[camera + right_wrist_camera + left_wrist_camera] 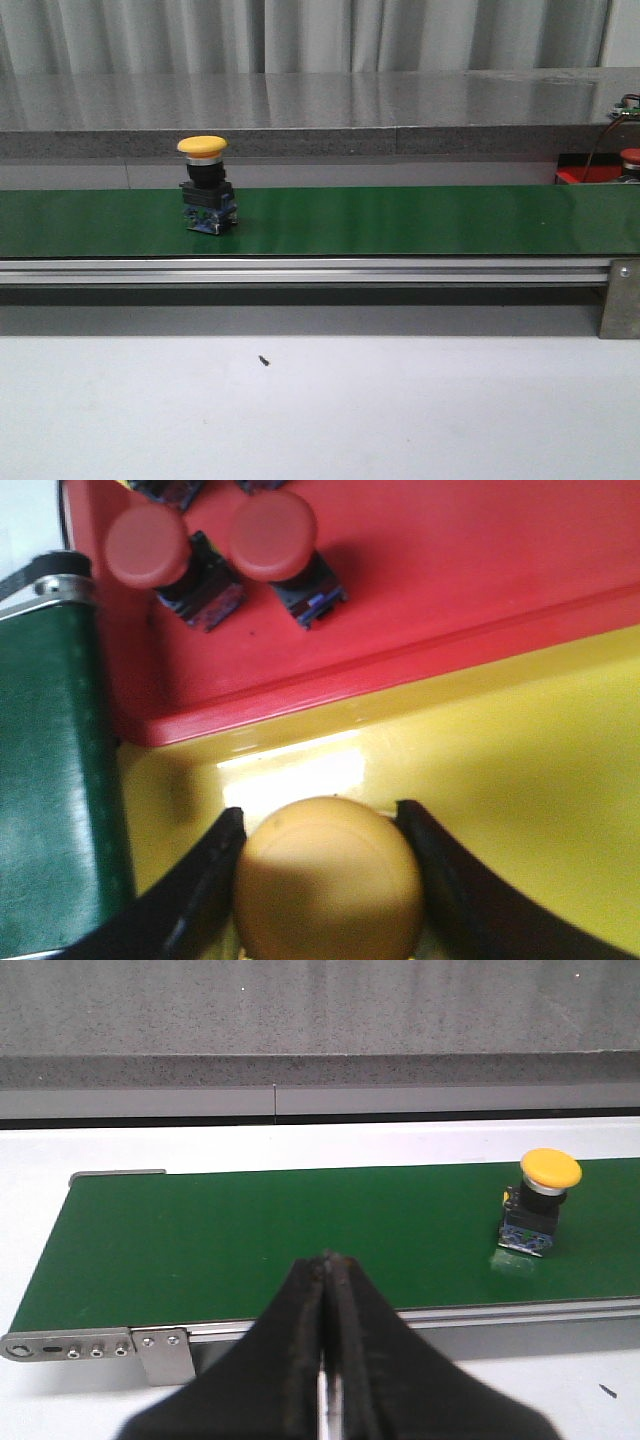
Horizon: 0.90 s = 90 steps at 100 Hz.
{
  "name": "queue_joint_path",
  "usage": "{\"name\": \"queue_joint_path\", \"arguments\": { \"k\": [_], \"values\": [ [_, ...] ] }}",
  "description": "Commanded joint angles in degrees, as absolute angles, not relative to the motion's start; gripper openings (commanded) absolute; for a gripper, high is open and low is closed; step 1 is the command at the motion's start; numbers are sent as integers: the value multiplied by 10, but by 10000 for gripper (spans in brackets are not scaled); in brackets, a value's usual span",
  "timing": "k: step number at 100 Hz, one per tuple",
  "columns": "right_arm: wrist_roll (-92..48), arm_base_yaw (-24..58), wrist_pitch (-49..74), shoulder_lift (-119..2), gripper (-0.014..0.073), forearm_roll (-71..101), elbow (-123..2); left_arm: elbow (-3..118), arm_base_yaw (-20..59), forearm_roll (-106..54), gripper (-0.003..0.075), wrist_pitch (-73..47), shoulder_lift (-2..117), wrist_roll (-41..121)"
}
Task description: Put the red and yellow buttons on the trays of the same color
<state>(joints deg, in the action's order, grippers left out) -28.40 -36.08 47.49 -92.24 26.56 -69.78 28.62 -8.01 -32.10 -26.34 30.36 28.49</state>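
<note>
A yellow button (204, 185) stands upright on the green belt (400, 220), cap up, long axis vertical, its dark body and blue base touching the belt. In the left wrist view it (540, 1203) lies well beyond the left fingers (327, 1360) and off to one side of them; those fingers are pressed together with nothing between them, hanging over the belt's near edge.

The right fingers (325, 880) sit narrow around a second yellow button (328, 880), one finger touching each side of its cap, the cap facing the camera. It is over the yellow tray (520, 770). Just past the fingers lies the red tray (470, 570), its edge against the yellow one, holding two red buttons (150, 548) (275, 523), both standing upright with caps up. More bodies show at that tray's far edge, cut off.
</note>
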Motion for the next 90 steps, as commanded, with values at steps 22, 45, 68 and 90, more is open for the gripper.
{"name": "queue_joint_path", "arguments": {
  "k": [22, 45, 68, 90],
  "values": [
    [-283, -371, 428, -994, 257, 280, -712, 301, -76, -334, -20, -225, 306, 286],
    [-283, -371, 419, -1017, 257, 276, -712, 301, -76, -334, -20, -225, 306, 286],
    [-283, -380, 412, -1024, 360, 277, -712, 301, -76, -334, -20, -225, 306, 286],
    [-283, -382, 410, -1022, 489, 289, -713, 301, -76, -334, -20, -225, 306, 286]
  ]
}}
